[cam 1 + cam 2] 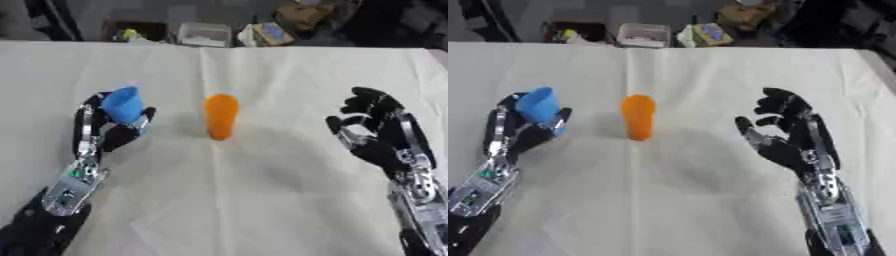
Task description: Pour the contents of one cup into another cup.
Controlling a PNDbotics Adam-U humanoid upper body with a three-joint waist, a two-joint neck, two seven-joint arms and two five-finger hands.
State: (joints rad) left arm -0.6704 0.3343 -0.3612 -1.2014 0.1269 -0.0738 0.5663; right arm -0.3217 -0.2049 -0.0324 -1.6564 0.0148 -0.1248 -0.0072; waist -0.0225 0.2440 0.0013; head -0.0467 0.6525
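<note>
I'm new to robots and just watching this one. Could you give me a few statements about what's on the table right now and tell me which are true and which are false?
1. The left hand is holding the blue cup. True.
2. The orange cup lies on its side. False: it stands upright on the table.
3. The right hand holds the orange cup. False: it holds nothing and is apart from the cup, to its right.
4. The orange cup stands between the two hands. True.
5. The blue cup is sitting inside the orange cup. False: the two cups are apart, the blue one to the left.
</note>
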